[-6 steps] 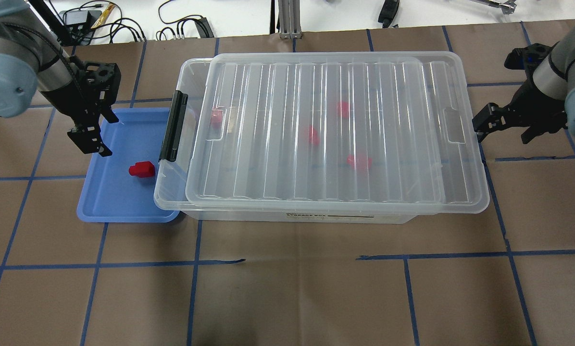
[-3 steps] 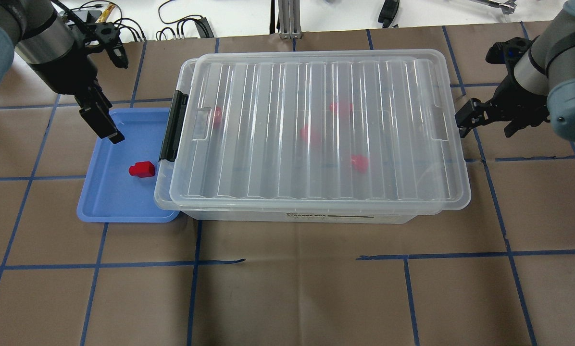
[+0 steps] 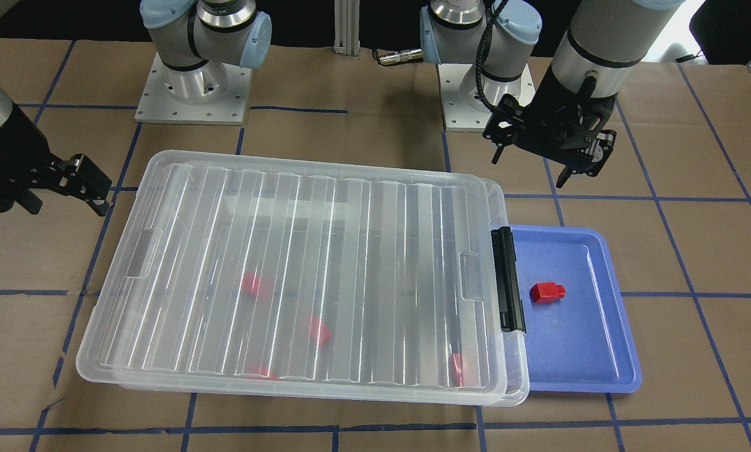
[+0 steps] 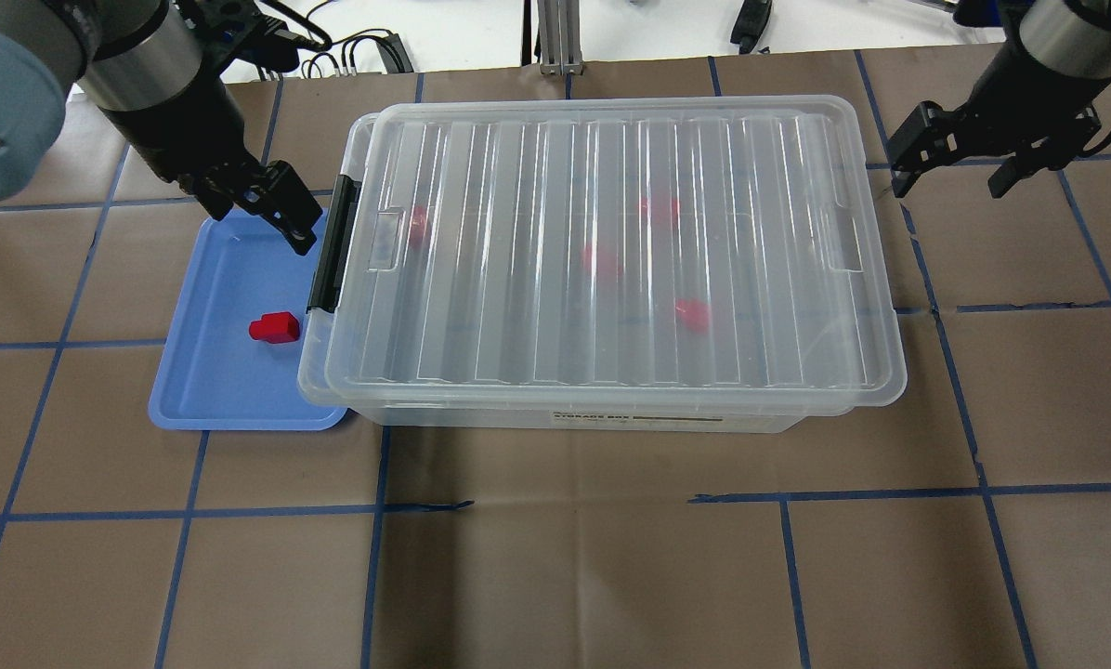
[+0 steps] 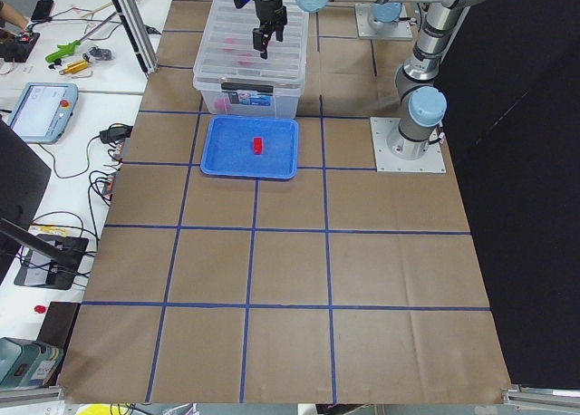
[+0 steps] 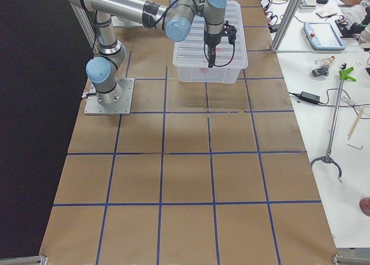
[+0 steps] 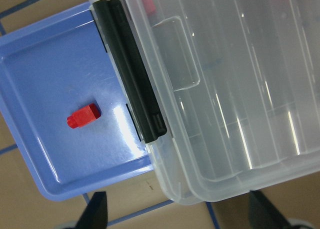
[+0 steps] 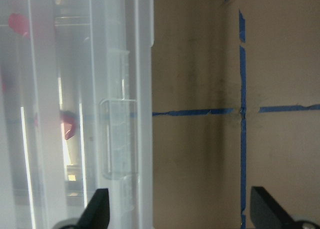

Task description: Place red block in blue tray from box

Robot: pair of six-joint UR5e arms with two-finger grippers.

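Note:
One red block [image 4: 274, 328] lies in the blue tray [image 4: 212, 372], left of the box [image 4: 611, 251]. The block also shows in the front view [image 3: 547, 292] and the left wrist view [image 7: 83, 115]. The box's ribbed clear lid is on, with the black latch [image 4: 334, 243] at the tray end. Several more red blocks [image 4: 693, 314] show blurred through the lid. My left gripper [image 4: 258, 209] is open and empty above the tray's back corner, near the latch. My right gripper [image 4: 950, 172] is open and empty, just off the box's right end.
The tray's right edge is tucked under the box's overhanging rim [image 7: 165, 184]. Brown paper with blue tape lines covers the table [image 4: 574, 557]. Cables and tools lie beyond the table's far edge [image 4: 351, 46]. Both robot bases [image 3: 193, 94] stand in front of the box.
The lid has slid left but still sits a little too far right on the box. My left gripper has moved back and right toward the latch. My right gripper has drawn back, away from the box.

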